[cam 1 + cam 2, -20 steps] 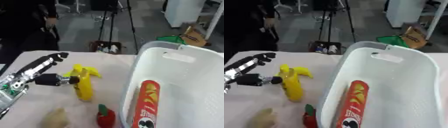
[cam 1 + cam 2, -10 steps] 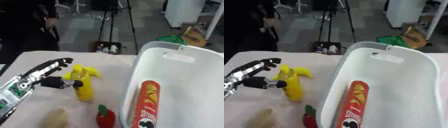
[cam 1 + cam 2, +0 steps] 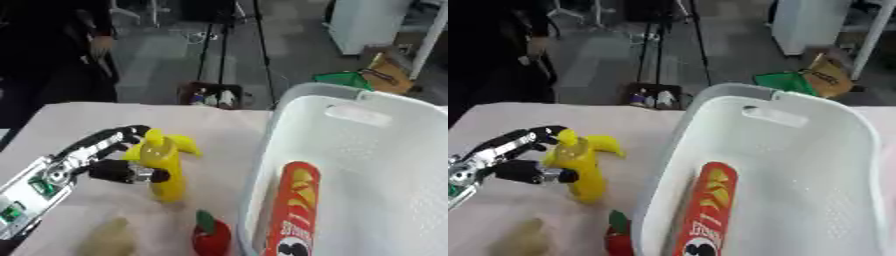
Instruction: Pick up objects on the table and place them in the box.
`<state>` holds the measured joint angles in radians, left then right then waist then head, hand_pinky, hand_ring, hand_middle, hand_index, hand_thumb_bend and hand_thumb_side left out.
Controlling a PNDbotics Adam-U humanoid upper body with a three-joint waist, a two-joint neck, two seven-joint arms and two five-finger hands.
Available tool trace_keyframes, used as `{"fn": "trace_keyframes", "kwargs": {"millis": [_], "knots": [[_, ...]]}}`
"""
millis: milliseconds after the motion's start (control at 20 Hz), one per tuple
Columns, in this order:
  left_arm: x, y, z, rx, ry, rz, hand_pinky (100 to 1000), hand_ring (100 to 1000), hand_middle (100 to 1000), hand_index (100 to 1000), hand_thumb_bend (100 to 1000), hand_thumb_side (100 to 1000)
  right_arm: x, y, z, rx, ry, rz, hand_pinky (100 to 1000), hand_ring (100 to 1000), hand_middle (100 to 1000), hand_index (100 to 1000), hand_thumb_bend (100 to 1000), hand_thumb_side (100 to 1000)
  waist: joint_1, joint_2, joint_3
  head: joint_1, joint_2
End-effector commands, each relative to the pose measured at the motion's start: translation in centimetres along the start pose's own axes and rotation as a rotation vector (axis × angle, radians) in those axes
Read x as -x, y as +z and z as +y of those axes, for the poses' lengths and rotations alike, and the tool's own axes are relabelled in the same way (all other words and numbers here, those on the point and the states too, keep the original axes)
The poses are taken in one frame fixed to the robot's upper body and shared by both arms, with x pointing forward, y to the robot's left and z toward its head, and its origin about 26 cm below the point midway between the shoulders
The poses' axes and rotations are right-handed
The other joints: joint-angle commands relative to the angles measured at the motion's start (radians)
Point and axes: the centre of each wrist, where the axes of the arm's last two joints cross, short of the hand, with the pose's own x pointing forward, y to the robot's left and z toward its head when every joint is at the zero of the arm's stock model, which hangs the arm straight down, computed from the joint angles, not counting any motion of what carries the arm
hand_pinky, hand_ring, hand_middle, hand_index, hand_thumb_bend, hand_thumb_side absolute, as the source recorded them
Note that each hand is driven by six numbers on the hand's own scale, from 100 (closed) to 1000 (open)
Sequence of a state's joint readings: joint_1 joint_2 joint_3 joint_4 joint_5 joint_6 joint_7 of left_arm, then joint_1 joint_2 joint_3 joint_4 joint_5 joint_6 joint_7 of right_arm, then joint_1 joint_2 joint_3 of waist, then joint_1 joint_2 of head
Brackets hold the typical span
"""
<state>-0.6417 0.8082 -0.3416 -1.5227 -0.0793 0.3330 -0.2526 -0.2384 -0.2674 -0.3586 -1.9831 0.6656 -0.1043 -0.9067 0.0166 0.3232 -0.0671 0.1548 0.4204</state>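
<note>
A yellow bottle stands on the pale tablecloth, a banana behind it, left of the white box (image 3: pixel 378 150). My left hand (image 3: pixel 92 160) reaches in from the lower left, open, with its fingers reaching behind the top of the bottle and the thumb at its near side. Inside the box lies a red chip can (image 3: pixel 290 210). A red pepper-like thing with a green stem (image 3: pixel 211 236) sits by the box's near left corner. A tan lump (image 3: pixel 107 239) lies at the bottom edge. My right hand is out of sight.
The tablecloth (image 3: pixel 79 120) ends at a far edge, beyond which there is floor, a tripod (image 3: pixel 229 45), a small crate (image 3: pixel 210 95) and a person in dark clothes at the upper left.
My left hand has moved down a little, beside the bottle. The bottle and the banana have not moved.
</note>
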Motion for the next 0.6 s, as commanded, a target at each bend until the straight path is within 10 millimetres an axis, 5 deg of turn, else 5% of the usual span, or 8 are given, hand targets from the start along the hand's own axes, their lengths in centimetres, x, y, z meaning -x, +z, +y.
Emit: {"fn": "trace_keyframes", "kwargs": {"millis": [50, 600], "knots": [[-0.25, -0.11, 0.82, -0.02, -0.015, -0.001, 928, 939, 912, 1000, 1000, 573, -0.44, -0.73, 0.01, 0.016, -0.021, -0.021, 725, 536, 528, 660, 100, 707, -0.002, -0.013, -0.001, 0.004, -0.013], [0.72, -0.76, -0.06, -0.093, 0.013, -0.004, 908, 918, 874, 935, 1000, 588, -0.5, -0.67, 0.07, 0.018, -0.025, -0.017, 726, 535, 527, 658, 100, 707, -0.004, -0.007, -0.002, 0.003, -0.023]]}}
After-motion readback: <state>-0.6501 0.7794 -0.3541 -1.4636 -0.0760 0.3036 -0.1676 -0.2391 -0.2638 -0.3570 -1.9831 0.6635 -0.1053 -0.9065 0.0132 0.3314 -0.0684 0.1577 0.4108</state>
